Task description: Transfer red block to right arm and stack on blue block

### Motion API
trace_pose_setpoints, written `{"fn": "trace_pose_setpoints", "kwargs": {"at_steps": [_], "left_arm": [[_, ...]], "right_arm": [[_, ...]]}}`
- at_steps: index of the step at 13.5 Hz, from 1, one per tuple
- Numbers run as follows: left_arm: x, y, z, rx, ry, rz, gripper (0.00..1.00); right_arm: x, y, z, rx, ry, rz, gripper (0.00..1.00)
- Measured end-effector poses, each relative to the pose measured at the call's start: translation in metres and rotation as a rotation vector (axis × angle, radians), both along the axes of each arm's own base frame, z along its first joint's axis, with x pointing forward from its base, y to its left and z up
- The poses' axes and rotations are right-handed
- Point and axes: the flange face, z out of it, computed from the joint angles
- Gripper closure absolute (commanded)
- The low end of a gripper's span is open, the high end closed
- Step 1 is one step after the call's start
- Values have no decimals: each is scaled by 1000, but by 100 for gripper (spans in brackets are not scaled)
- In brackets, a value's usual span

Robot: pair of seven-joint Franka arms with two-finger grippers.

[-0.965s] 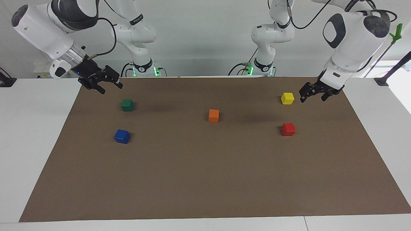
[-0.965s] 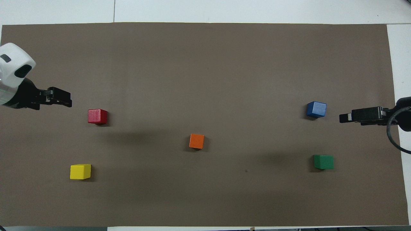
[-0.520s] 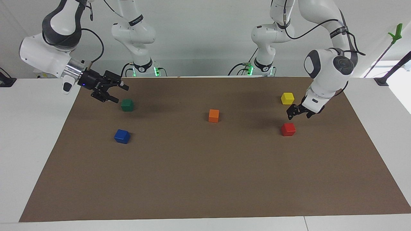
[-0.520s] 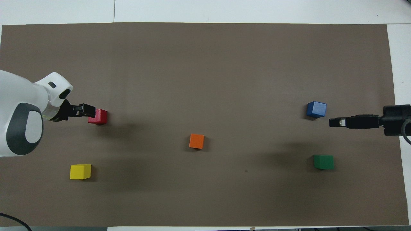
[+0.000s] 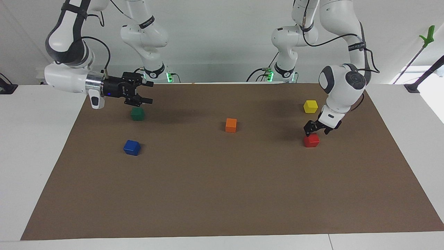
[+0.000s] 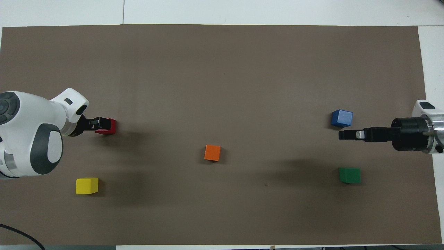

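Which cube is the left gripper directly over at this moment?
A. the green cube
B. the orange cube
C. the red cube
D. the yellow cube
C: the open left gripper hangs just above the red cube, not yet closed on it, while the yellow cube sits apart, nearer to the robots.

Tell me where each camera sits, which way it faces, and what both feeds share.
Facing view: high across the table, looking at the robots; both arms show whole, left gripper open just above the red block, right gripper open, high up between the blue and green blocks.
Overhead view: above the robots' end, looking steeply down; only wrists and grippers show.
Shared: red, green, blue block, orange block, yellow block, half a turn apart.
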Motion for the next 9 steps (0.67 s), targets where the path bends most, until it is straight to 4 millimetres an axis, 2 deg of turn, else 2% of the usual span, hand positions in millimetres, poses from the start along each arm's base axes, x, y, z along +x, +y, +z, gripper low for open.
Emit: {"fn": "trace_pose_setpoints", "kwargs": {"at_steps": [4, 6, 7, 9], "left_arm": [[5, -14, -23, -4, -8, 8, 0], [6, -18, -30, -5, -10, -4, 0], [6, -18, -30, -5, -11, -12, 7], [6, -17, -30, -5, -12, -15, 90]], "right_arm": [[-10, 49, -6, 246, 46, 31, 0], [-15, 67, -9, 360, 69, 31, 0], [-18, 75, -12, 412, 82, 22, 0], [-22, 96, -19, 532, 115, 11, 0]]}}
